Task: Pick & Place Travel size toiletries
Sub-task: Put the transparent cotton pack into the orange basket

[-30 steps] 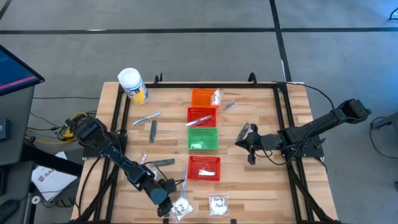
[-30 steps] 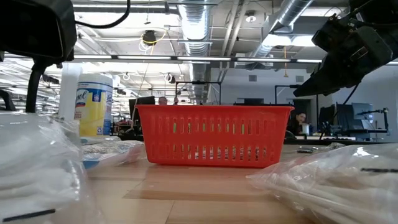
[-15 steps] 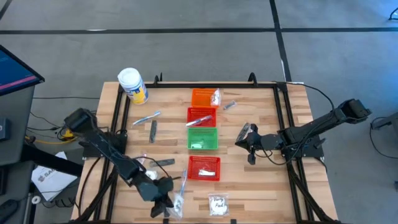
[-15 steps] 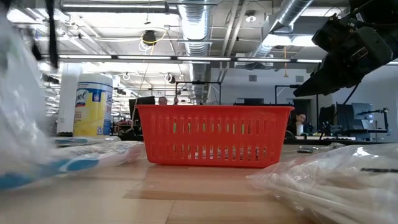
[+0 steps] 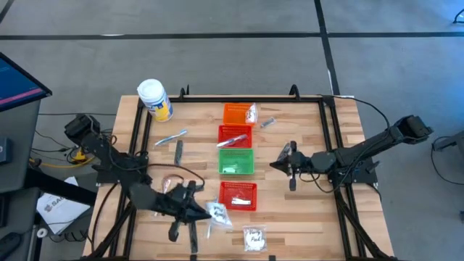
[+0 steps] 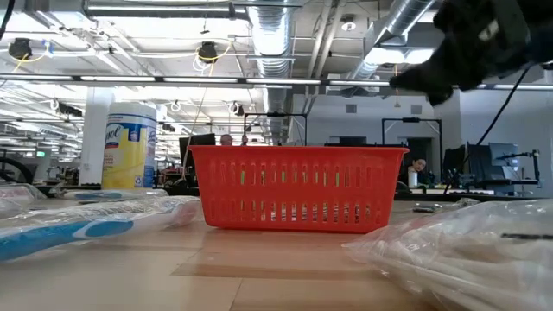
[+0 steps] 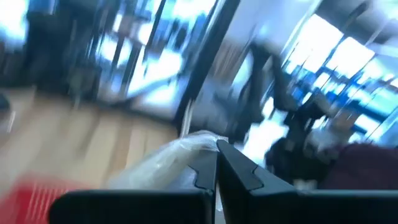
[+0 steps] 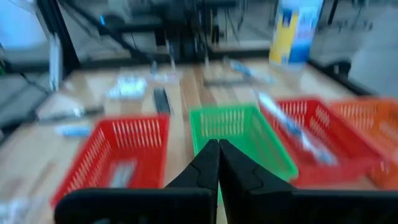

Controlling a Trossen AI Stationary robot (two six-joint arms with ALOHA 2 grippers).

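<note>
While the left gripper [image 5: 210, 211] clamps a sachet [image 5: 219, 212], the right gripper [image 5: 281, 161] hovers.

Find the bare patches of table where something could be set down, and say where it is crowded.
Bare wood lies right of the baskets, under the right hand, and in the near right corner of the table. It is crowded around the left hand and its sachet.

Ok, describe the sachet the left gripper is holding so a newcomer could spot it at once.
Find the column of four mesh baskets mid-table and go to the near red basket. Just off its left corner, the left gripper is shut on a clear sachet. Unlike the other sachet lying flat nearby, this one is held.
</note>
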